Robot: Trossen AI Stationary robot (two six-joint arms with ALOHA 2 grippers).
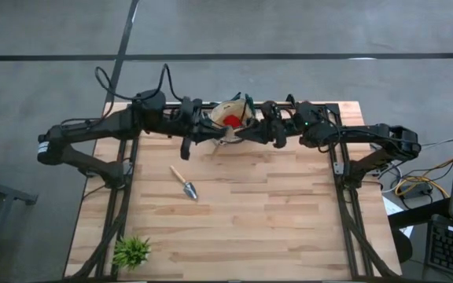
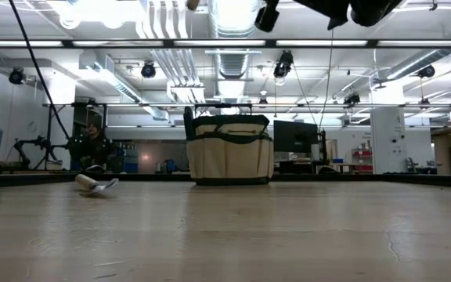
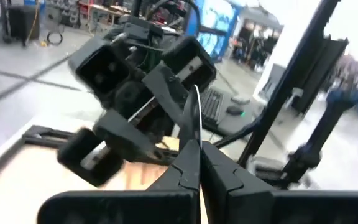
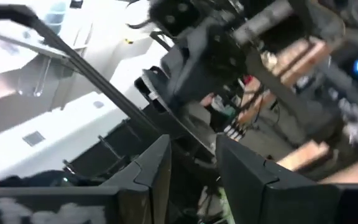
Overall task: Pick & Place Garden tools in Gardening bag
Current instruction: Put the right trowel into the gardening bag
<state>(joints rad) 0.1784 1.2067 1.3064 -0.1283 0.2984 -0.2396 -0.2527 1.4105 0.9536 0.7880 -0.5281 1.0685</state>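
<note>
The tan gardening bag (image 1: 225,110) stands at the table's far middle, with a red lump (image 1: 232,120) inside; it also shows in the low view (image 2: 230,149). My left gripper (image 1: 209,130) is above the bag's left rim, shut on a thin grey metal tool. My right gripper (image 1: 247,132) is open and empty just right of the bag, facing the left one. A wooden-handled trowel (image 1: 184,183) lies flat on the table, left of centre. The other tools are hidden. My left gripper (image 3: 194,165) pinches the tool's dark lower part (image 3: 190,163) between its two fingers. The narrow silver blade (image 3: 195,109) sticks out past the fingertips, in line with them. The tool is lifted clear of the table, beside the bag's rim.
A small spiky green plant (image 1: 130,251) stands at the near left corner. The trowel also shows in the low view (image 2: 96,184). The two grippers are close together over the bag. Bare wood (image 1: 274,212) spans the table's middle and right.
</note>
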